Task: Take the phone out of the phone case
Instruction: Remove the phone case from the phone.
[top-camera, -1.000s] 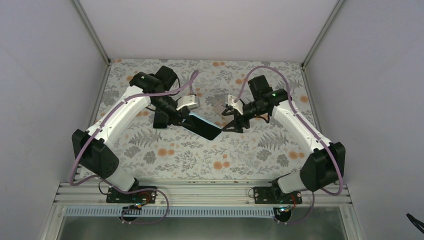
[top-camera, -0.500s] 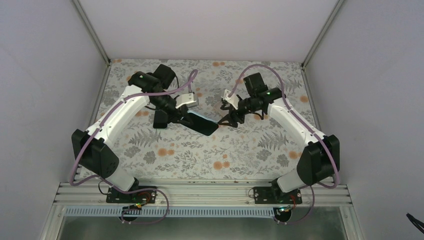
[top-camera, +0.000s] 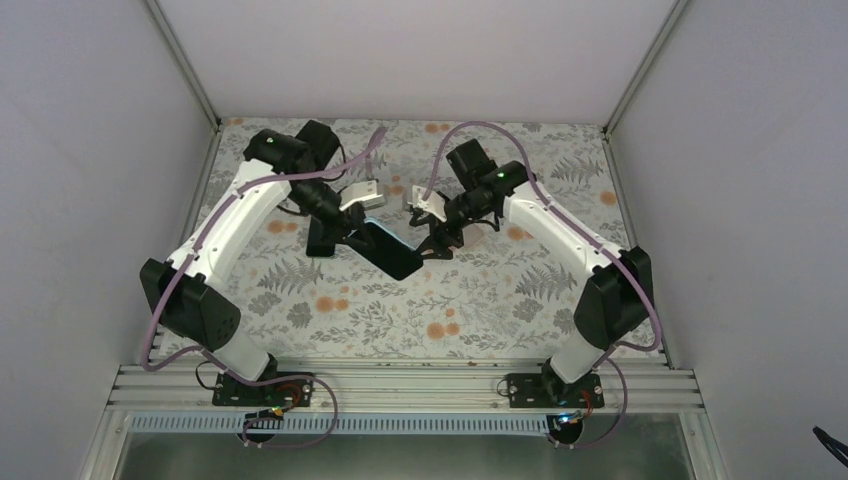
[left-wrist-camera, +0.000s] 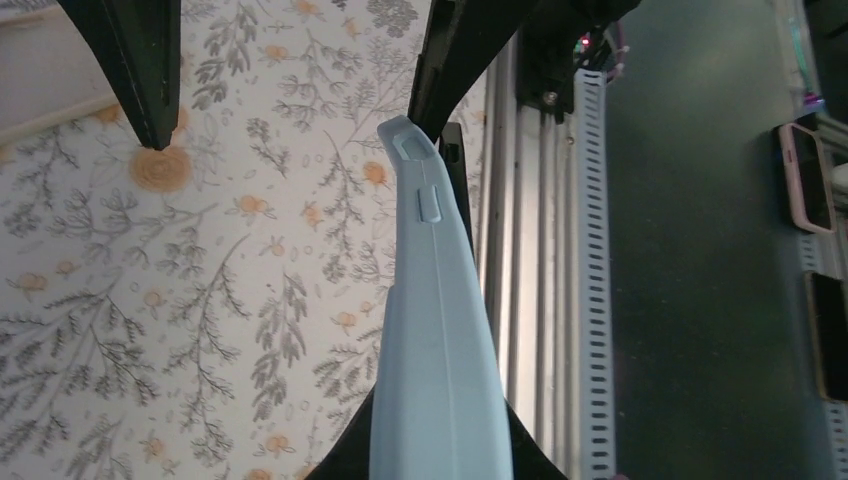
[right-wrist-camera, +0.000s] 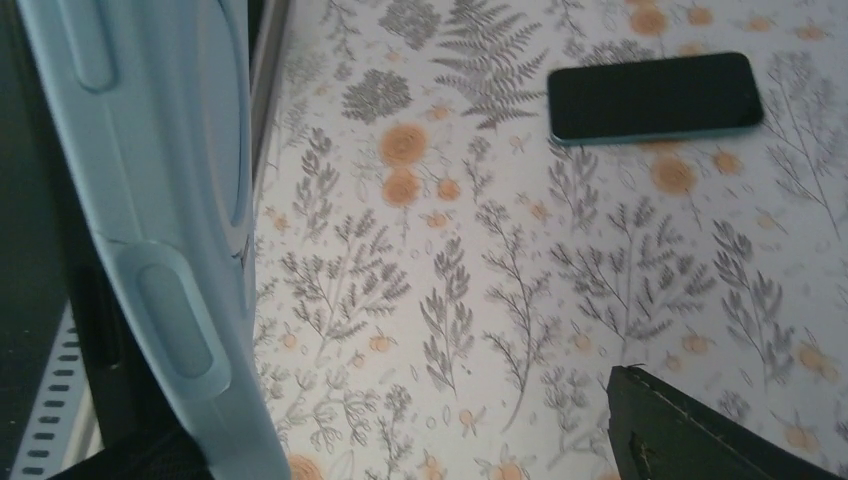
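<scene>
One smooth pale-blue phone case (left-wrist-camera: 435, 330) clamped by left gripper (top-camera: 350, 236); right gripper (top-camera: 432, 243) spread.

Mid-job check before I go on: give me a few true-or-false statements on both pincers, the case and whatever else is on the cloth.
1. The left pincer is shut on the light blue phone case. True.
2. The right pincer is clamped on the case. False: its jaws stand wide, either side of the case's free end.
3. The case lies flat on the floral cloth. False: the left pincer holds it, edge-on to that wrist's camera.
4. A dark-screened phone lies flat on the cloth. True.
5. The cloth is plain white. False: it carries a fern and flower print.
</scene>
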